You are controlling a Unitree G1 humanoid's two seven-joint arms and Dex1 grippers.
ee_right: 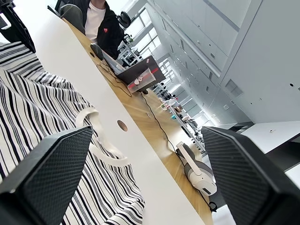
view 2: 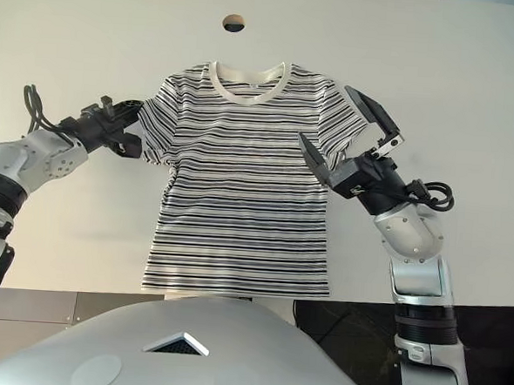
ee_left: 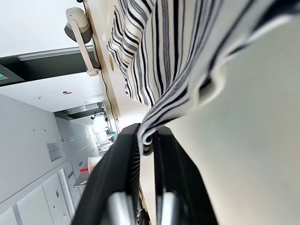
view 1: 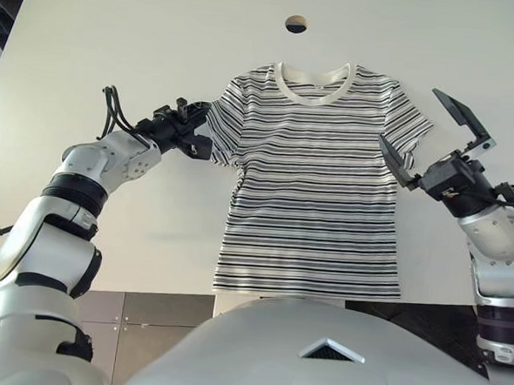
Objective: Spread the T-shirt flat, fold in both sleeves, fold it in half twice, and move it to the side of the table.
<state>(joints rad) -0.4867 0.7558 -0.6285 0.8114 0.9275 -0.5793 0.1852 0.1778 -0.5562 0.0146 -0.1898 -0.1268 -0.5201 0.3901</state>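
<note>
A black-and-white striped T-shirt [view 1: 314, 183] with a cream collar lies spread flat on the white table [view 1: 117, 53], collar toward the far side. My left gripper [view 1: 199, 138] is shut on the hem of the shirt's left sleeve [view 1: 222, 125]; the left wrist view shows the striped sleeve edge [ee_left: 150, 126] pinched between the black fingers [ee_left: 124, 161]. My right gripper [view 1: 435, 138] stands wide open beside the right sleeve [view 1: 407, 123], one finger low near the sleeve's hem, the other raised beyond it over bare table.
A round cable hole [view 1: 295, 24] sits in the table beyond the collar. The table's near edge runs just below the shirt's hem. In the right wrist view a laptop [ee_right: 136, 70] and headphones [ee_right: 197, 171] lie on a wooden desk behind the table.
</note>
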